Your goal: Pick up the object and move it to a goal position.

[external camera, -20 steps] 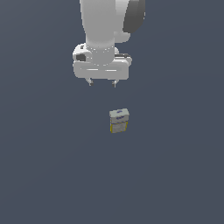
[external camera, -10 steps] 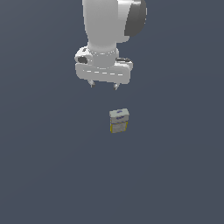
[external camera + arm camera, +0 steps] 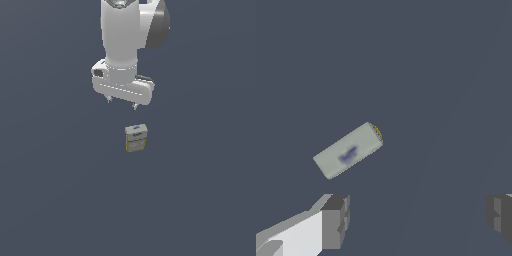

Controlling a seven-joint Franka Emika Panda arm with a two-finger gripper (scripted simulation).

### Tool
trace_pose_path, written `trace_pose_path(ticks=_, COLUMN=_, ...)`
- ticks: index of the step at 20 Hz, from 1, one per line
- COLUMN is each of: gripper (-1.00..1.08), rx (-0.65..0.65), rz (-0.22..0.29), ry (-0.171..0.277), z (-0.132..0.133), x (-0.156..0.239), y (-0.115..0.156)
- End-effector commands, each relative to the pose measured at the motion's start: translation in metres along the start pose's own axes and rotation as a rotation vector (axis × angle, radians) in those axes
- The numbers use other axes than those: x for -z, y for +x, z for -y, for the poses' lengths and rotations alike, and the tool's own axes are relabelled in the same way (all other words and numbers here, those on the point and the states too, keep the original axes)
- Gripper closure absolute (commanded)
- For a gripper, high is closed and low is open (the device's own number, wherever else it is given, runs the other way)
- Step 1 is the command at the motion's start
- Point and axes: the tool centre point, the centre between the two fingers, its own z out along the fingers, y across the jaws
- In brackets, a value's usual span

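Observation:
The object (image 3: pixel 135 138) is a small grey-white box with yellow edges and a blue-purple mark on top, standing on the dark floor in the exterior view. In the wrist view the object (image 3: pixel 348 150) shows as a pale oblong lying at a slant. My gripper (image 3: pixel 122 103) hangs open above and slightly behind the box, apart from it, with nothing between its fingers. In the wrist view the gripper (image 3: pixel 418 217) shows wide-spread fingers (image 3: pixel 336 220), and the box lies beyond them, off toward one finger.
A plain dark grey floor (image 3: pixel 200 200) surrounds the box on all sides. The white arm (image 3: pixel 127 35) rises above the gripper.
The gripper has shifted toward the exterior view's right and a little lower, closer to the box, and turned slightly. The box has not moved.

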Motion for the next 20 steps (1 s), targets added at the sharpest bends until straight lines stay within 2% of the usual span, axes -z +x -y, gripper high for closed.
trace_pose_path(ticks=1, gripper=-0.92, rx=-0.06, rz=-0.002, ry=0.002, z=0.004, x=-0.005, y=0.001)
trace_pose_path(ticks=20, gripper=-0.92, rx=-0.504, rz=-0.015, ry=0.022, z=0.035, x=-0.041, y=0.008)
